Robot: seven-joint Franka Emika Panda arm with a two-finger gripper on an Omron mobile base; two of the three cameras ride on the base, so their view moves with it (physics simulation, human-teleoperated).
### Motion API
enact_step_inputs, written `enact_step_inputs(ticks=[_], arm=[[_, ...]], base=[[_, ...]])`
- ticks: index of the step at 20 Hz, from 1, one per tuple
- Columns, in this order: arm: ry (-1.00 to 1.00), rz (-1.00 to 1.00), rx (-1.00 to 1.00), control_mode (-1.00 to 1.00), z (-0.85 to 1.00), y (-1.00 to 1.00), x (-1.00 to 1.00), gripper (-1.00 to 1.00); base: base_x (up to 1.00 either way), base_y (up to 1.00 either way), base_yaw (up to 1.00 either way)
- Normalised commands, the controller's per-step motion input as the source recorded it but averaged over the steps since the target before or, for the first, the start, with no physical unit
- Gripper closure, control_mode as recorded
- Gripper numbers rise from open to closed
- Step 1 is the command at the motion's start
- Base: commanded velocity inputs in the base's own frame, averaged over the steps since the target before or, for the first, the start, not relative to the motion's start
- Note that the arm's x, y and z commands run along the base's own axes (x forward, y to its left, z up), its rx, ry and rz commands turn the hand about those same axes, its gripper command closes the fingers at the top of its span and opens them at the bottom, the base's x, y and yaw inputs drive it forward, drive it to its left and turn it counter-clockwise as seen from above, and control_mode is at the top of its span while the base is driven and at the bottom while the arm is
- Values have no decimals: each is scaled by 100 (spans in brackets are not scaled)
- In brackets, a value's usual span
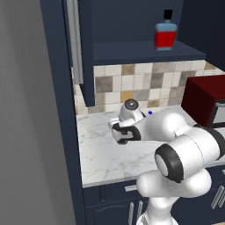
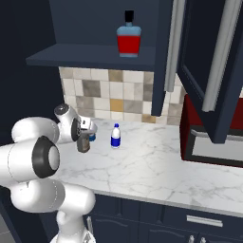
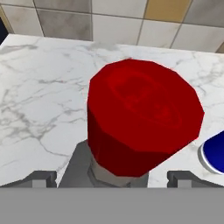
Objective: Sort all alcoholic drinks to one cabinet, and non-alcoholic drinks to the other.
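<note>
The open navy wall cabinet (image 2: 95, 54) fills the upper part of both base views, its door (image 2: 209, 71) swung out at the upper right of the right base view with a long silver bar handle. On its shelf the squat red bottle (image 2: 128, 40) with a black cap stands upright, upper centre in the right base view and upper right in the left. The marble counter (image 2: 156, 166) runs across the middle of the frame beneath a tiled backsplash (image 2: 111, 92), with a dark red appliance (image 2: 209, 142) at the right edge. The gripper (image 3: 111, 177) stands fully open, its two dark tips low in the hand view on either side of the grey-brown bottle (image 3: 81, 168), whose red cap (image 3: 142, 116) sits centre frame directly ahead; nothing is clasped. The white bottle (image 2: 115, 136) with a blue label stands upright on the counter, centre-left of the right base view, near the gripper. The blue of the white bottle (image 3: 214, 153) shows at the right edge of the hand view, just beside the red cap.
</note>
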Motion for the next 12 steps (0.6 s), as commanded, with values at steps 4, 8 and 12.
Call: enact_step_inputs(ticks=[4, 8, 12], arm=[[0, 0, 0, -100, -9, 0, 18, -100], [0, 0, 0, -100, -13, 1, 7, 100], [0, 0, 0, -100, -6, 11, 0, 100]], base=[[0, 0, 0], [0, 0, 0], [0, 0, 0]])
